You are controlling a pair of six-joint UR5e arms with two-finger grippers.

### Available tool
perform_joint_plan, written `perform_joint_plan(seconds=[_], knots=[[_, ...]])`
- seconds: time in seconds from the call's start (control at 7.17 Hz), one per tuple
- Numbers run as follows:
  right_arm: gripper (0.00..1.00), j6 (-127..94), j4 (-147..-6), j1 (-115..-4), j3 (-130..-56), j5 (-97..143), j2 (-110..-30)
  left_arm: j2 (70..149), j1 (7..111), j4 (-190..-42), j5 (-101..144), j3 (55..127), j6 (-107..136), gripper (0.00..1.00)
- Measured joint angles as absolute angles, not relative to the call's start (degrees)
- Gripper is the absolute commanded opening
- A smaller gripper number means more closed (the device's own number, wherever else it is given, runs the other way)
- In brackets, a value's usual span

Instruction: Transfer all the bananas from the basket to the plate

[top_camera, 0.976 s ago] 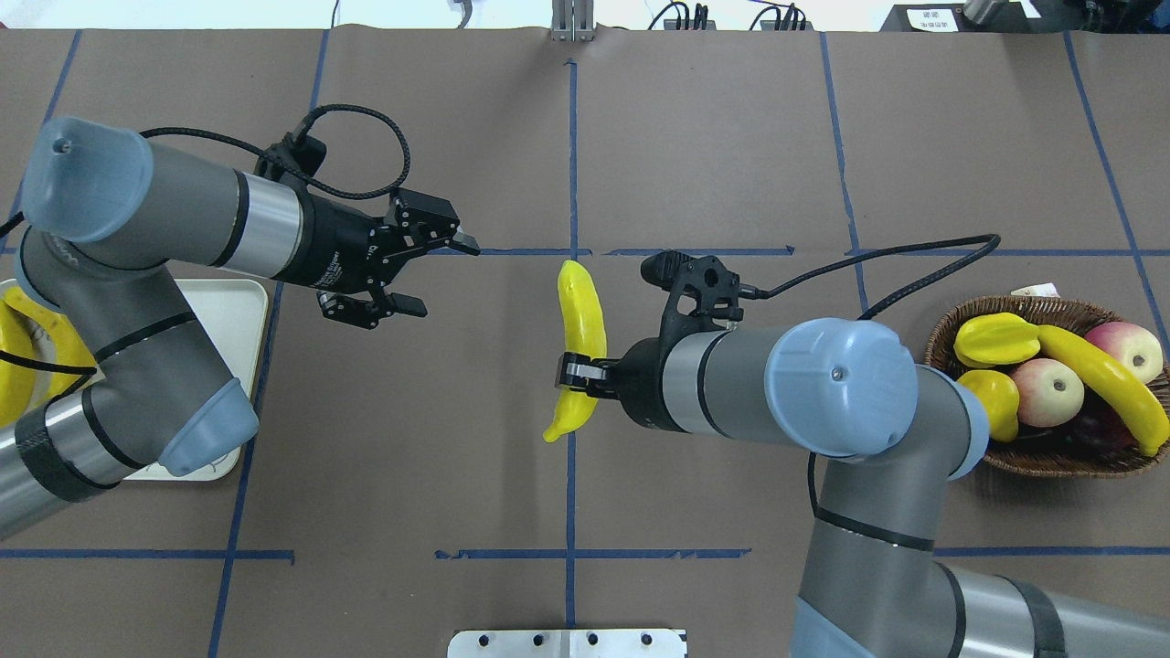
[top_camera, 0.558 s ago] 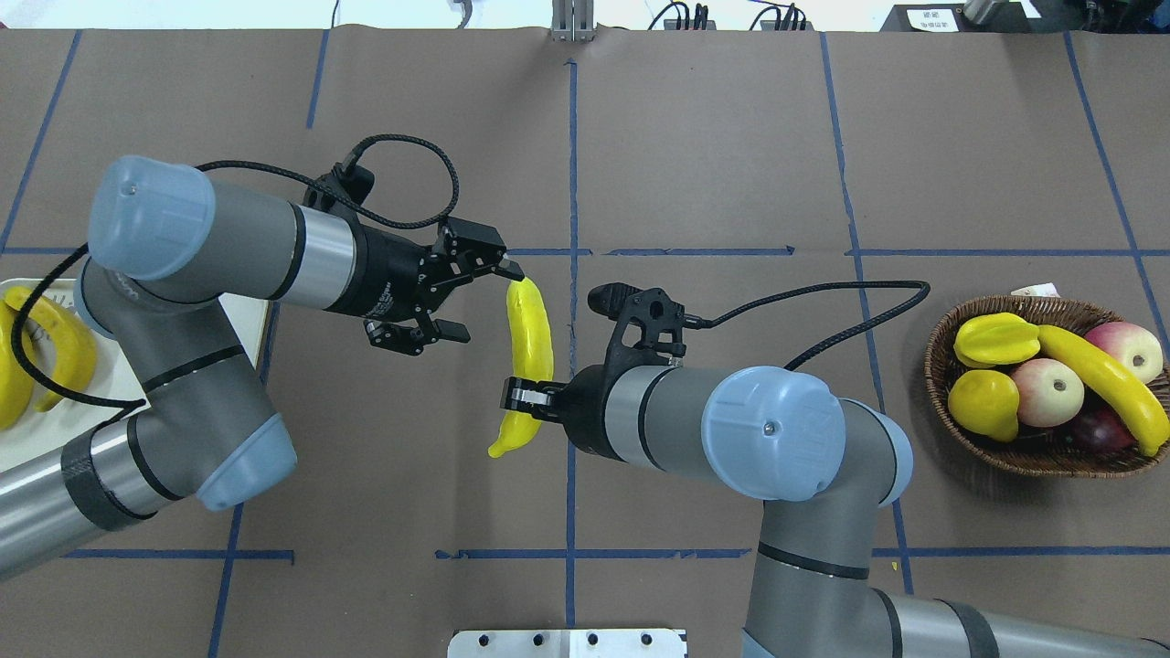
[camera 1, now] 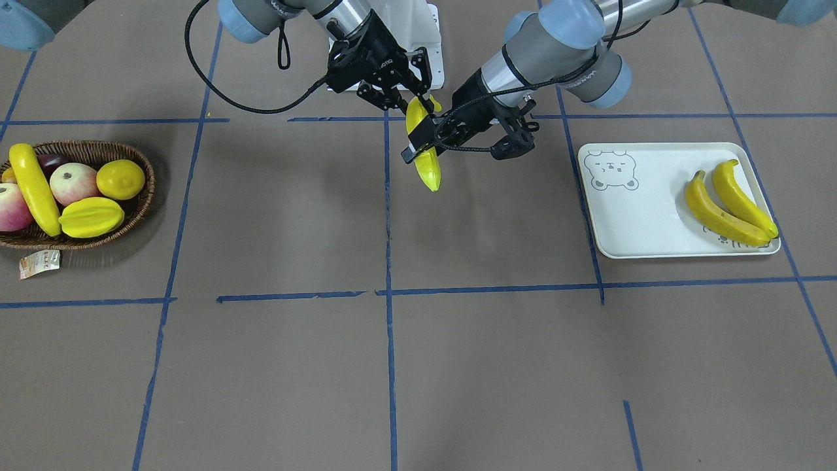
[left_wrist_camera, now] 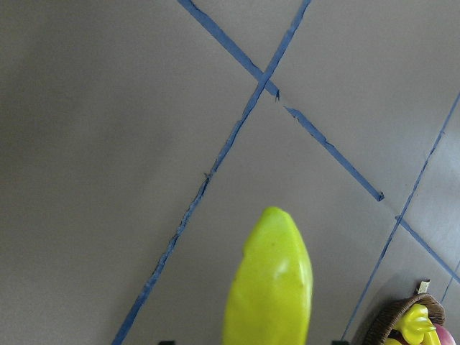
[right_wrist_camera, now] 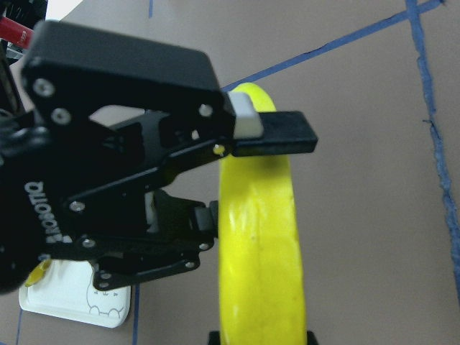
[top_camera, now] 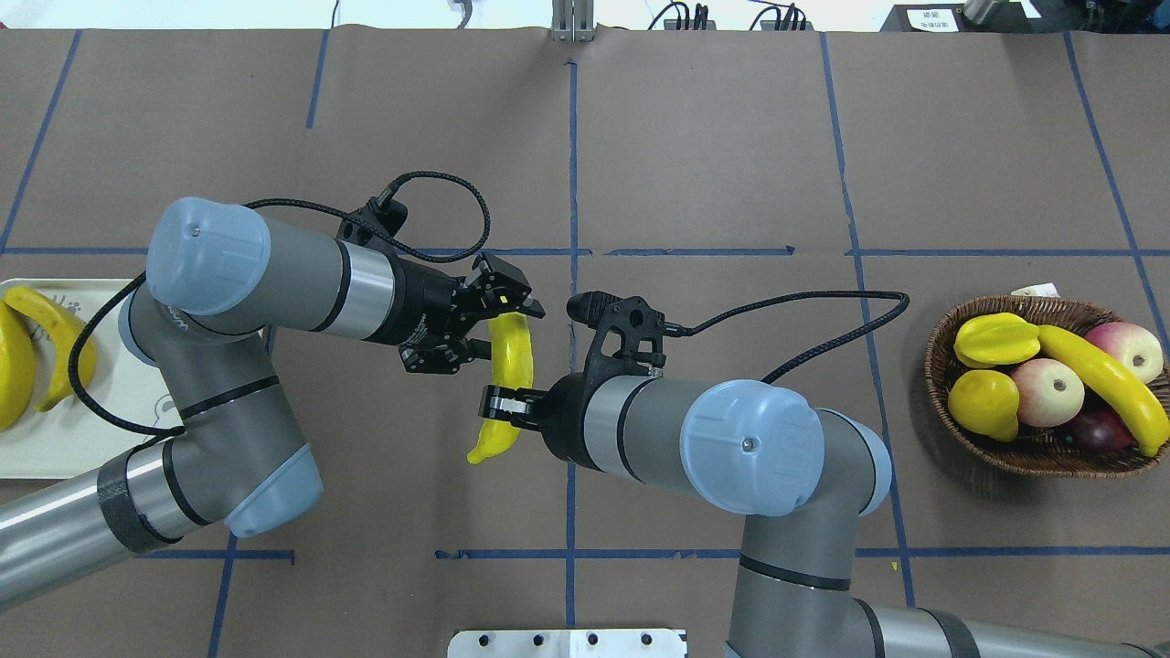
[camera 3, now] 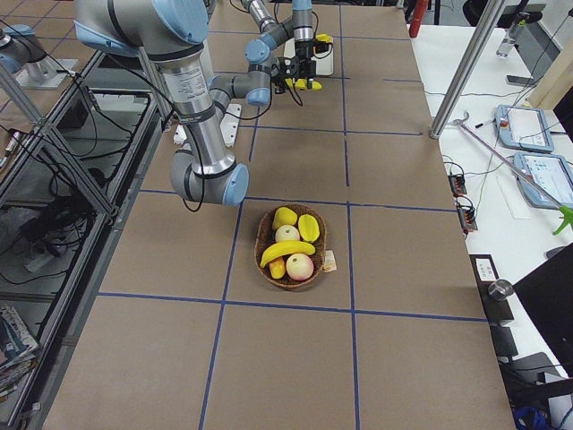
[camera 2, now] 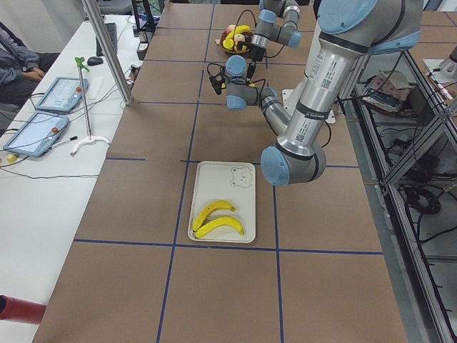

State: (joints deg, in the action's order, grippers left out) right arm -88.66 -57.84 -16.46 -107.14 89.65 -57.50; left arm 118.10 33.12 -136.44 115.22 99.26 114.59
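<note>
My right gripper [top_camera: 499,402] is shut on the lower part of a yellow banana [top_camera: 512,356] and holds it above the table's middle. My left gripper [top_camera: 501,331] is open, with its fingers on either side of that banana's upper half; the held banana [right_wrist_camera: 262,244] fills the right wrist view. Two bananas [camera 1: 719,216] [camera 1: 742,196] lie on the bear-print plate [camera 1: 641,216] at the left end. One banana [top_camera: 1106,384] lies in the wicker basket [top_camera: 1033,460] at the right end.
The basket also holds a starfruit [top_camera: 996,338], a lemon [top_camera: 983,402] and apples [top_camera: 1047,391]. A paper tag [camera 1: 39,263] lies at the basket's rim. Blue tape lines cross the brown table. A metal plate [top_camera: 567,642] sits at the near edge.
My right arm carried the banana leftward. My left arm swung right from the plate, and its open fingers now straddle the banana's upper half.
</note>
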Motion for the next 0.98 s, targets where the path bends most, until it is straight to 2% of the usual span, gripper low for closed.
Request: perform_joint_plan(seconds=[0.14, 0.28, 0.98], knots=[[0.18, -88.63, -57.84, -16.45, -107.14, 89.64, -57.49, 118.1, 33.09, -136.42, 115.17, 99.27, 114.56, 0.0], [0.99, -88.56, -57.83, -16.44, -107.14, 89.65, -57.48, 118.1, 33.07, -136.41, 115.14, 99.33, 114.49, 0.0], [1.0, -88.16, -58.39, -17.51, -108.39, 90.14, -57.45, 116.88, 34.65, -136.25, 115.39, 100.4, 114.18, 0.0]])
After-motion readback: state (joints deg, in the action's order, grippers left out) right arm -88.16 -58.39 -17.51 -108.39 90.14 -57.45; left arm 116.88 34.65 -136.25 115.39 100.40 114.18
